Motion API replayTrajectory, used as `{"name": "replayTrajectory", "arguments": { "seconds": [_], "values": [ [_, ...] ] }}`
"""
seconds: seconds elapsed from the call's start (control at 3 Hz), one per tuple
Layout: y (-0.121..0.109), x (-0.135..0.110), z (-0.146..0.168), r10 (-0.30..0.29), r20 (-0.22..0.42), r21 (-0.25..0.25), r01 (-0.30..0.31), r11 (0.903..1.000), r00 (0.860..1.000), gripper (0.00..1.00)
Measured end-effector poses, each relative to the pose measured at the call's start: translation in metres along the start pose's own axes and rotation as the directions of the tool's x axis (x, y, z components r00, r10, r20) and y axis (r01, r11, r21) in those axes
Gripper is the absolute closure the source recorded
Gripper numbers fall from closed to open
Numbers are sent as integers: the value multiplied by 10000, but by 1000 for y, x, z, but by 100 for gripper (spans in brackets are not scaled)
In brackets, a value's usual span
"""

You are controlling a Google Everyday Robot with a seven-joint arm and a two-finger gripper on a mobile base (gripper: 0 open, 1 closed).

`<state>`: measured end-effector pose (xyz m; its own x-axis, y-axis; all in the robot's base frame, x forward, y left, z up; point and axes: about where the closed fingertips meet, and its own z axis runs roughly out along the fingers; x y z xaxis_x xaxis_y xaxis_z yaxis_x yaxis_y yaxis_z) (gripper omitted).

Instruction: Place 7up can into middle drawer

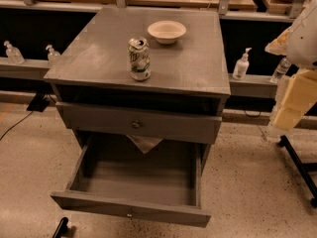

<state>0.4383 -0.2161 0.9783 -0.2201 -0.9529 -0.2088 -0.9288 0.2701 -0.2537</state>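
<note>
The 7up can (pixel 139 58) stands on the table (pixel 94 58); the middle drawer (pixel 141 180) lies open below the table, the gripper (pixel 291 108) to the table's right, open and empty.

Green-and-white 7up can (pixel 140 58), cream gripper (pixel 286 114) right

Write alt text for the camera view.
A 7up can stands upright on a grey cabinet, a white bowl behind it. Below, the middle drawer is pulled open, under another drawer front. Part of the robot's arm shows at right; the gripper is in view.
</note>
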Motion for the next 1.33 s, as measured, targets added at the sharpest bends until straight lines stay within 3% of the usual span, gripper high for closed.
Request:
{"name": "replayTrajectory", "arguments": {
  "seconds": [0.33,0.67,1.0,1.33],
  "values": [
    [0,0,0,0,1,2,0,10000,10000,0],
    [-35,-34,20,-582,779,291,561,9980,9953,0],
    [-71,-92,43,-1475,1813,620,1384,9884,9723,0],
    [-119,-163,66,-1812,3599,966,1567,9829,9152,0]
  ]
}}
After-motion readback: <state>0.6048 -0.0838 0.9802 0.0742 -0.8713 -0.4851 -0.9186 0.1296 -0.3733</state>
